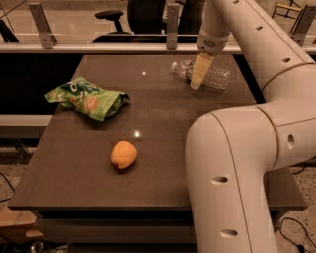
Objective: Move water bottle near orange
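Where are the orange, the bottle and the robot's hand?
orange point(123, 154): camera view, middle of the fruit.
bottle point(218, 78): camera view, clear body right of the hand.
hand point(196, 84): camera view, lower tip, in front of the bottle.

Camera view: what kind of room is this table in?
Probably an office or lab: an office chair stands behind the table, a rail runs along its far edge, and a robot's gripper hangs at the water bottle on the far side.
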Action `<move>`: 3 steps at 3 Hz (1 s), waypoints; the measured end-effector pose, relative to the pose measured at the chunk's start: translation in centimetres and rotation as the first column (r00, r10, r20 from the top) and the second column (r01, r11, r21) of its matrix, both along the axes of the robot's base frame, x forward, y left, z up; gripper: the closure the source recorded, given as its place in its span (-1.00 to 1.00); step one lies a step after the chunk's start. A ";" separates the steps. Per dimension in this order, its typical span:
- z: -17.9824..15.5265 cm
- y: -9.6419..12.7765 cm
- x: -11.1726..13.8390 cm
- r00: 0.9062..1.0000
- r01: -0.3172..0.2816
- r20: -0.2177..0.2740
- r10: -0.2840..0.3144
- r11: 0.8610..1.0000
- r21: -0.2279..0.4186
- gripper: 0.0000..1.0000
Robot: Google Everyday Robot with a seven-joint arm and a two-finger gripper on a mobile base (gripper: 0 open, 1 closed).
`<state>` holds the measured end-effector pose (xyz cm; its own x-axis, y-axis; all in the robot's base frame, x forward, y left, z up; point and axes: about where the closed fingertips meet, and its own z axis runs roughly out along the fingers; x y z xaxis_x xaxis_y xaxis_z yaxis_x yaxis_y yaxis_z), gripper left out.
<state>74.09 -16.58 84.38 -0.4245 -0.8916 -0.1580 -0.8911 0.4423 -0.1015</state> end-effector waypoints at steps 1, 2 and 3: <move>-1.4 0.3 -0.3 0.999 0.010 -0.033 -0.008 0.999 0.051 -0.16; -2.3 0.6 -0.3 0.999 0.013 -0.051 -0.009 0.997 0.081 0.31; -2.1 0.5 -0.3 0.999 0.014 -0.048 -0.010 0.997 0.081 0.76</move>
<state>73.78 -16.06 82.30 -0.4434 -0.8715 -0.2094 -0.8888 0.4577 -0.0226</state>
